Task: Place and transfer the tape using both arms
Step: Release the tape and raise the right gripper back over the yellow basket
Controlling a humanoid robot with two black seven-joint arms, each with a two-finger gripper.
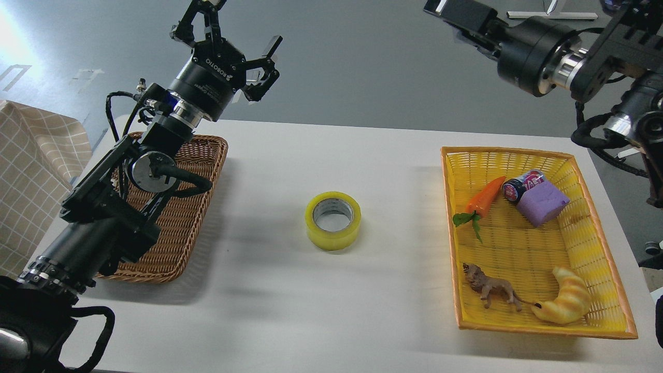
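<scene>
The tape (332,220), a wide yellow roll with a grey-white core, lies flat in the middle of the white table (290,305), with nothing touching it. My left gripper (234,30) is open and empty, held high above the far end of the brown wicker basket (192,217), well left of the tape. My right gripper (449,11) is raised to the top right edge of the view, far above and right of the tape; its fingertips are partly cut off, so its opening is unclear.
A yellow basket (595,248) on the right holds a toy carrot (484,196), a small can (520,186), a purple block (541,205), a toy lion (492,290) and a croissant toy (567,303). A checked cloth (31,171) lies at the far left.
</scene>
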